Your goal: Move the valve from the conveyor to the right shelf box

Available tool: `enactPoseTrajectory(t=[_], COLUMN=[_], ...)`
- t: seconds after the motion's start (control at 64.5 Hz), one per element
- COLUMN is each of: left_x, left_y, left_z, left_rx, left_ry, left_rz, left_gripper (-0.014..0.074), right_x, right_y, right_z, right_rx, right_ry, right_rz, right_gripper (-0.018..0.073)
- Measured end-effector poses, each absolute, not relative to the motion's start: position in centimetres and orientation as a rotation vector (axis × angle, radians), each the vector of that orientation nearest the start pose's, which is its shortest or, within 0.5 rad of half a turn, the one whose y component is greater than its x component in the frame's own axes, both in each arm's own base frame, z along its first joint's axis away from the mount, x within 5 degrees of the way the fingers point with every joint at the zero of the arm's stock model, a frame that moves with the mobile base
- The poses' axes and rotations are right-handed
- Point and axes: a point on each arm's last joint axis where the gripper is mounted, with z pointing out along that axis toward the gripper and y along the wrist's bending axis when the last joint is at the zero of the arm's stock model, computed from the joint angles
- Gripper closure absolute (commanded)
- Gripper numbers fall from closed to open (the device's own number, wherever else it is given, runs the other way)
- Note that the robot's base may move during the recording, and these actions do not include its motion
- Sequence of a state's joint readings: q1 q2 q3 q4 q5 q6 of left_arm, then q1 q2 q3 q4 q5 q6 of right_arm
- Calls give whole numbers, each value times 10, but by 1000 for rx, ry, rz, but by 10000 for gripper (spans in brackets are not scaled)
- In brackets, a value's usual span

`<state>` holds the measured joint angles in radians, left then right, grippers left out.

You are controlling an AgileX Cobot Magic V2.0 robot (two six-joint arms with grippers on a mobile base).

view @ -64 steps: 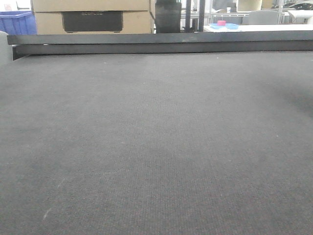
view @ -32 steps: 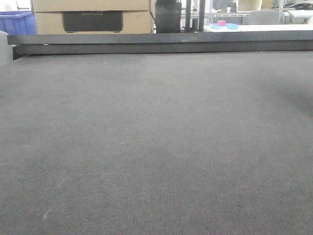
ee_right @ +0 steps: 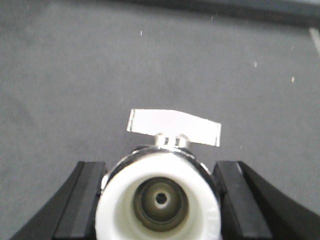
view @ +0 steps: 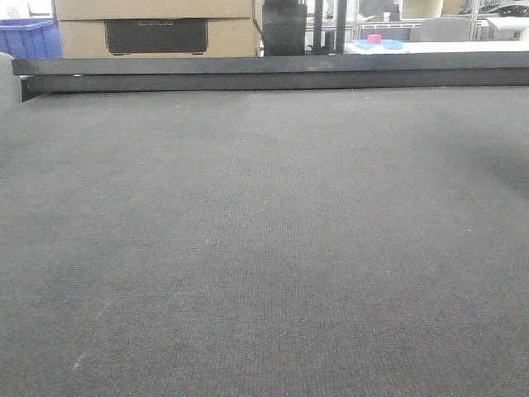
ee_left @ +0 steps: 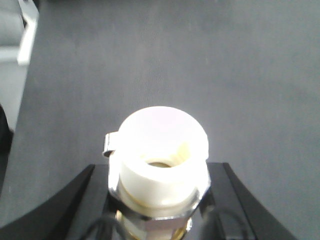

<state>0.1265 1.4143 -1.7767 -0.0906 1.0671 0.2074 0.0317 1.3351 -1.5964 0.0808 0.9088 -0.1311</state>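
The conveyor [view: 264,248] fills most of the front view, a wide dark grey woven belt, closed along its far edge by a black metal rail [view: 273,73]. Beyond the rail stand a cardboard box [view: 157,29] and, at the far left, a blue crate [view: 29,37]. Seen from the left wrist, the left gripper [ee_left: 157,200] hangs over the belt, its black fingers [ee_left: 75,205] closed against the sides of a valve [ee_left: 157,150]. This valve's white end faces the camera above a silvery hexagonal nut, and a small metal tab [ee_left: 111,145] juts out at its left. Seen from the right wrist, the right gripper [ee_right: 160,192] likewise clamps a second valve [ee_right: 157,205] between its fingers [ee_right: 82,200], white ring end towards the lens. Its flat pale lever [ee_right: 172,127] lies across the top, over the belt.
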Motion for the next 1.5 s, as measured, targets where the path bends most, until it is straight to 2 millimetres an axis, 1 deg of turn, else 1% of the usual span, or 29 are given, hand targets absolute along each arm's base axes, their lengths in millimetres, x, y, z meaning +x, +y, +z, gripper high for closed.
enactPoseTrajectory(t=[0.109, 0.233, 1.225, 1.505], left_x=[288, 291, 292, 293], left_y=[27, 27, 26, 27], left_z=[488, 490, 490, 493], left_rx=[77, 71, 70, 65], left_ry=[2119, 2089, 2086, 2043], left_rz=[51, 35, 31, 39], left_gripper=[708, 708, 708, 708], right_x=[278, 279, 279, 280], right_y=[14, 14, 14, 15], right_z=[468, 469, 469, 469], right_rx=[-153, -151, -151, -150], right_ry=[2082, 2070, 2068, 2068], right_rz=[36, 35, 35, 37], right_gripper=[713, 713, 713, 713])
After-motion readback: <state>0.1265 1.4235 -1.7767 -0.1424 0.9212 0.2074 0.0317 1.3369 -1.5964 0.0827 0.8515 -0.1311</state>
